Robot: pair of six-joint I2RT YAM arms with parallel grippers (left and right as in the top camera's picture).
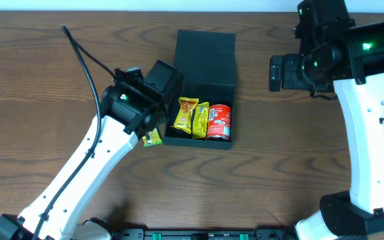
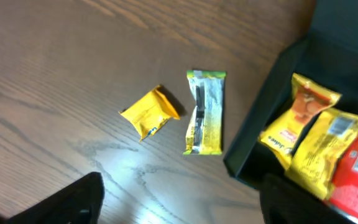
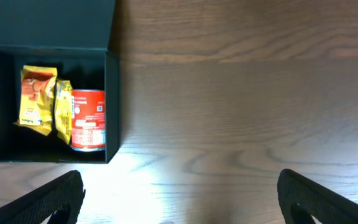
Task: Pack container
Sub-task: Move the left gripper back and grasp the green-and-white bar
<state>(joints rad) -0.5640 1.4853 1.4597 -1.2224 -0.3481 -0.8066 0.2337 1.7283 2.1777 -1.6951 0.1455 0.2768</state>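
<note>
A small yellow packet (image 2: 149, 113) and a longer green-yellow packet (image 2: 204, 112) lay apart on the wooden surface (image 2: 67, 68), beside the dark container (image 2: 253, 134).

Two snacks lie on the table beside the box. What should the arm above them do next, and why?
Probably lower the left gripper onto the green-yellow packet, the one nearer the container. The gripper is open and empty, and this packet and the small yellow packet lie outside it.
</note>
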